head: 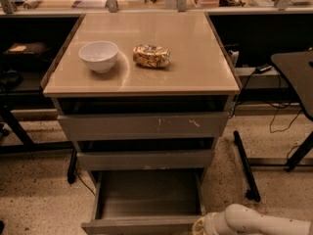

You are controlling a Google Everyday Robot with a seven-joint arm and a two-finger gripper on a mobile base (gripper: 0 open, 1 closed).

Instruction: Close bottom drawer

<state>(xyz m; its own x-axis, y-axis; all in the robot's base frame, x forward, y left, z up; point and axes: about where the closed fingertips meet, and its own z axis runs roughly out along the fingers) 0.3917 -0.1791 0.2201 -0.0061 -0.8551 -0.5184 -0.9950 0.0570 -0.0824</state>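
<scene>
The bottom drawer of the beige-topped cabinet stands pulled far out, its shallow grey box empty and its short plain front at the lower edge of the camera view. My gripper comes in from the lower right on a white arm, right at the drawer front's right end. The middle drawer and the scratched top drawer sit slightly out.
A white bowl and a snack bag sit on the cabinet top. A dark table with legs and cables stands at the right. Black desk legs stand at the left. A speckled floor lies around.
</scene>
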